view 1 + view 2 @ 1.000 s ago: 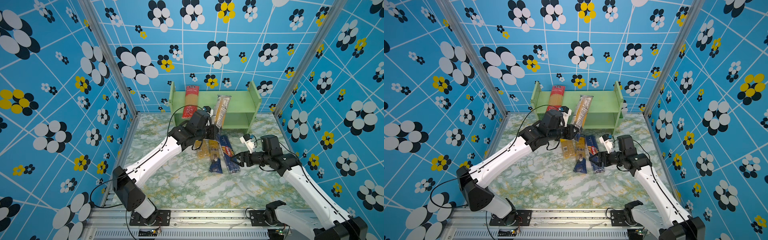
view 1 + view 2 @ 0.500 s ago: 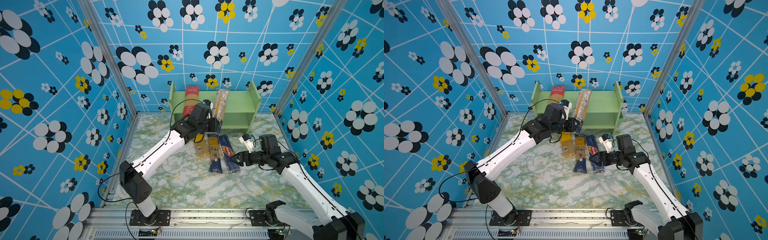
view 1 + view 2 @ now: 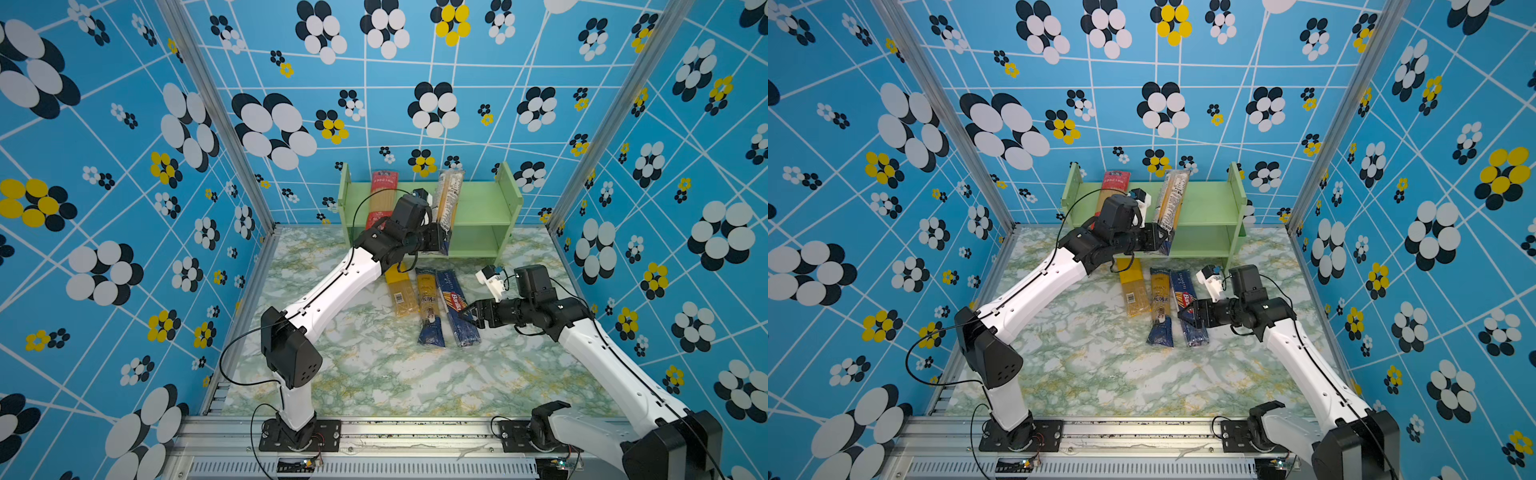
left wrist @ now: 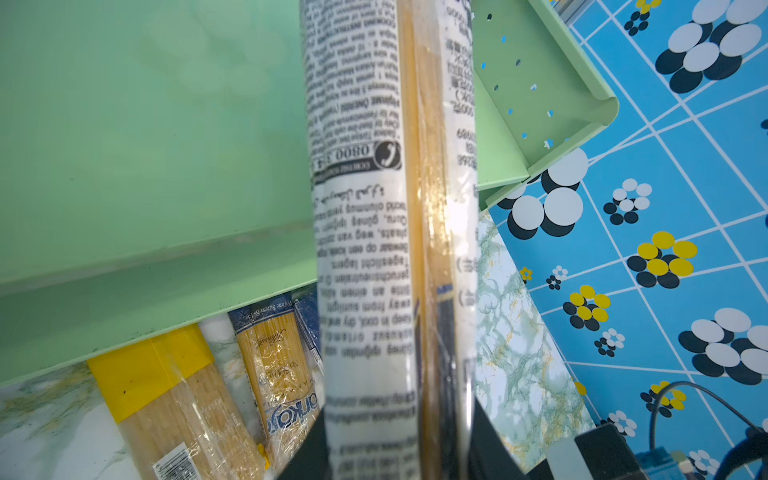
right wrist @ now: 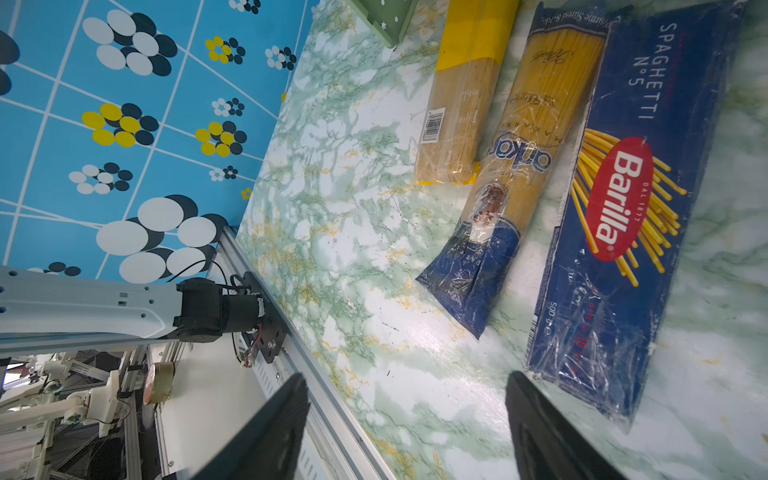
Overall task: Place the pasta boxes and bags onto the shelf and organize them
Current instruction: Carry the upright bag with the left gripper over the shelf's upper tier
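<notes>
At shelf point(image 3: 478, 205), left tool point(image 3: 439, 242) clamping spaghetti bag point(image 3: 449, 191)

On the dark blue box point(image 5: 623, 299) — "Barilla", "SPAGHETTI N°5", "500 g"; on the white-labelled bag point(image 4: 357, 249) — a phone sign, "0800".

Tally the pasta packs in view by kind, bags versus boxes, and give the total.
Long clear plastic spaghetti bags: 4 (red-ended bag, white-printed bag in the left end effector, yellow barcoded bag, blue-ended yellow bag)
Dark blue Barilla cardboard box: 1
Total: 5
</notes>
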Motion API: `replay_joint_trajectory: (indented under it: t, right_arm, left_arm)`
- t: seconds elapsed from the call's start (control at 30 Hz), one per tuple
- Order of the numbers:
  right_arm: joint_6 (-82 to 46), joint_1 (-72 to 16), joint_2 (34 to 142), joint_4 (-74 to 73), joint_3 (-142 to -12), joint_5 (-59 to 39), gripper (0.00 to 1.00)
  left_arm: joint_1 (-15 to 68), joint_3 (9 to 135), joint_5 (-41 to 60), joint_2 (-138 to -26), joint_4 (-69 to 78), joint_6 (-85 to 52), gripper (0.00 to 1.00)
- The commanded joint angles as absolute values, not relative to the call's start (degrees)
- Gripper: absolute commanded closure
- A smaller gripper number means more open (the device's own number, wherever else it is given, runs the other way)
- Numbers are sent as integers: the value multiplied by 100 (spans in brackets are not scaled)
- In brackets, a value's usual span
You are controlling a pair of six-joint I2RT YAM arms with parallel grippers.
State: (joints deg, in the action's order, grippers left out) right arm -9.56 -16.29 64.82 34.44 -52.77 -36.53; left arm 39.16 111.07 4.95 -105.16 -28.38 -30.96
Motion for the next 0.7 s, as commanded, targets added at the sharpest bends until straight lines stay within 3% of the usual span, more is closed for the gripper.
replay_joint_trajectory:
  t: [0.0,0.67]
  right_arm:
    - [-831,-1589,6568,3581,-5430,-3590,23]
    - [-839,-1590,6739,3543,-5473,-3533,23]
  left_arm:
    - [3827,11680,447,-10448,-1931,-3093,100]
    - [3542,12847,389,-11224,-2338,-3367,100]
